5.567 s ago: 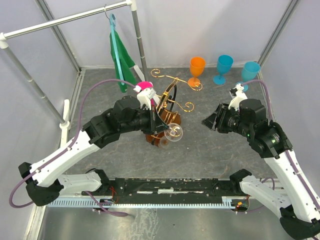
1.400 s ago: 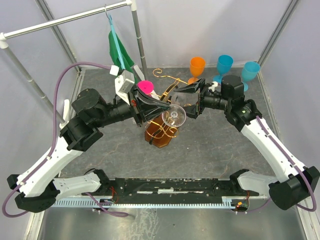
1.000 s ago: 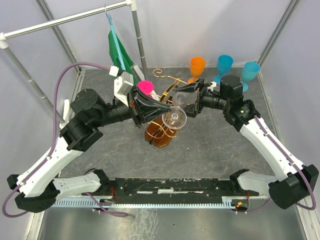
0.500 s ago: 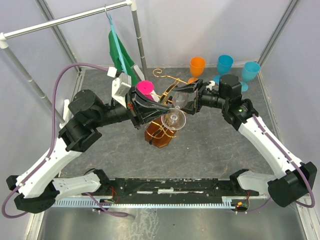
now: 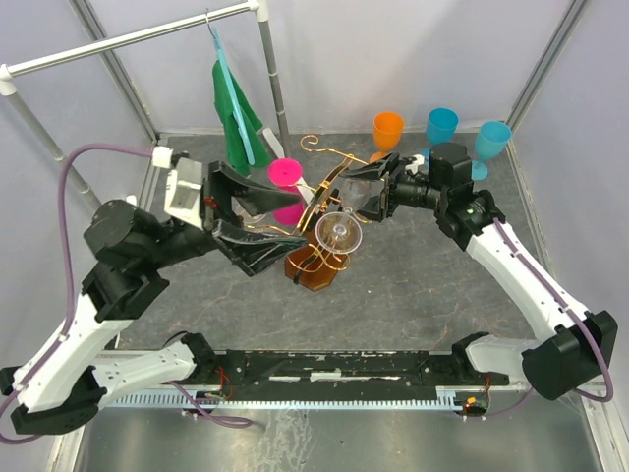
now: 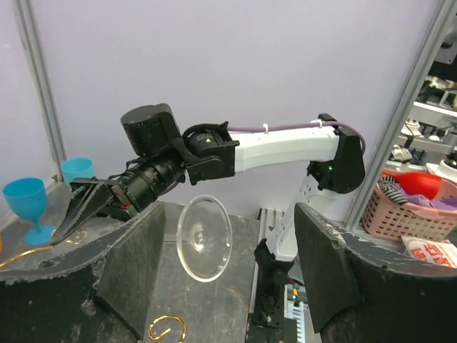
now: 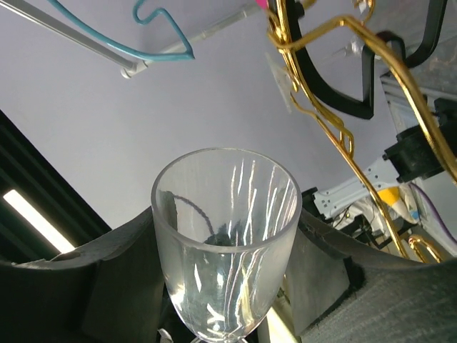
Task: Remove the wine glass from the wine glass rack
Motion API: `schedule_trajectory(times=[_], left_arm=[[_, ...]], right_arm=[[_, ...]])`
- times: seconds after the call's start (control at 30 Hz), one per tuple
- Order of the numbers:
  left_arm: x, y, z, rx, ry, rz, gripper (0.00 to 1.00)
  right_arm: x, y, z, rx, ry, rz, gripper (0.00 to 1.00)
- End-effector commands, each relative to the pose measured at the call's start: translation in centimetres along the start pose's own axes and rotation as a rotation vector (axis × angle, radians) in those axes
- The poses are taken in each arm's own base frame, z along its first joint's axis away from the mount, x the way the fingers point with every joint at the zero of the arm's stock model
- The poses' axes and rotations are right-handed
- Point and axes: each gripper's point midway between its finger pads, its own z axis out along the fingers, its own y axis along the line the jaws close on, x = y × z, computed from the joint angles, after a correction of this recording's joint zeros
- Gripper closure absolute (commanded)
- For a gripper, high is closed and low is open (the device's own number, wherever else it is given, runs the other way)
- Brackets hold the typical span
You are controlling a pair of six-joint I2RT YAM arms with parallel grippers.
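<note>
The clear wine glass point(image 5: 337, 234) lies tipped beside the gold wire arms of the wine glass rack point(image 5: 316, 270), its foot pointing towards the left arm. My right gripper point(image 5: 361, 193) is shut on the glass's bowl point(image 7: 225, 243), a black pad pressed on each side. My left gripper point(image 5: 298, 222) stands open a short way left of the glass, touching nothing. In the left wrist view the round foot point(image 6: 203, 237) hangs in the air between and beyond the spread fingers point(image 6: 136, 264). The rack's gold wire and black loop point(image 7: 335, 136) rise just left of the bowl.
A pink cup point(image 5: 285, 175) sits at the rack's left side. An orange cup point(image 5: 387, 133) and two blue cups point(image 5: 441, 128) stand at the back right. A green cloth on a teal hanger point(image 5: 236, 118) hangs from the grey rail at back left.
The left gripper has opened, let go of the glass and drawn back to the left. The right gripper has closed on the bowl and stays there holding it.
</note>
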Motion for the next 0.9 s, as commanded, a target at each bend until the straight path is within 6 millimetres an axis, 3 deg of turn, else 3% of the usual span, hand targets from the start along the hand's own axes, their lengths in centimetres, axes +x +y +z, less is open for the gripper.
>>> schedule_trajectory(times=[0.0,0.1,0.2,0.33,0.6,0.73,0.87], left_arm=[[-2.4,0.0,-1.4,-0.047,-0.070,0.074,0.21],[-2.6,0.0,-2.1,-0.069,-0.073,0.076,0.20],[-2.7,0.0,-2.6,-0.090,-0.072,0.073,0.20],[-2.7,0.0,-3.3,-0.109,-0.069,0.070,0.20],[-2.6,0.2,-4.5,-0.149,-0.068,0.070,0.20],[-2.5,0.2,-4.8,-0.159,-0.061,0.066,0.19],[-2.1,0.3,-4.9,-0.166,-0.058,0.064,0.19]], right_arm=[[-0.6,3.9,-2.3,-0.094,-0.052,-0.150,0.40],[-3.0,5.4,-4.8,-0.102,-0.145,-0.223,0.40],[-5.7,7.9,-9.0,-0.126,-0.310,-0.370,0.41],[-8.7,9.5,-14.2,-0.087,-0.565,-0.588,0.41],[-15.6,8.4,-21.9,0.221,-0.997,-0.834,0.43],[-18.0,8.1,-26.2,0.349,-1.257,-0.925,0.46],[-21.3,6.4,-27.8,0.453,-1.378,-0.965,0.48]])
